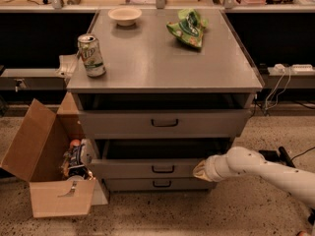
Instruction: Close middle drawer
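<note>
Three drawers faced me in the grey cabinet (162,68). The middle drawer (147,168) stood pulled out, its dark inside showing beneath the top drawer (165,123), which also stood partly out. My gripper (199,170) sat low at the right end of the middle drawer's front, seemingly touching it; I could not tell its grip. A can (91,55), a bowl (125,15) and a green bag (189,27) sat on top.

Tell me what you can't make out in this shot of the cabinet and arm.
Camera view:
- Middle drawer inside: dark, shadowed by the top drawer.
- Gripper at the drawer front's right end: contact hidden by its own body.
- Arm: cut off at right edge.
- Cardboard box contents: too small.
</note>
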{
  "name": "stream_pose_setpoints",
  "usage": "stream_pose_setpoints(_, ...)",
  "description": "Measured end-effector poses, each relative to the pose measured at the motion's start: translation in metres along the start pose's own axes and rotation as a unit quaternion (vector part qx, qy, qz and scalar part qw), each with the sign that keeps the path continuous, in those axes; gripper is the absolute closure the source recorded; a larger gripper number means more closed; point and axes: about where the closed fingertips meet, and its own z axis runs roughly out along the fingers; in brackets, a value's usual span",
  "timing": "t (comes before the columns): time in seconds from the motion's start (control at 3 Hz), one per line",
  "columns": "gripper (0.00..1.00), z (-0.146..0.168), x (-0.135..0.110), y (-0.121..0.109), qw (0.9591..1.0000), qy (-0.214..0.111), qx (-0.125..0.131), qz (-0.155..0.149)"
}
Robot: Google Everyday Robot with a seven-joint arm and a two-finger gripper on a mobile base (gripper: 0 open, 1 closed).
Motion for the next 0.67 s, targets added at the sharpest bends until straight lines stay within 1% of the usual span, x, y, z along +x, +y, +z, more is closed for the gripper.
stream_pose_setpoints(0.67, 1.00, 0.004, -0.002, -0.023, 0.9998, -0.007, 0.016, 0.000)
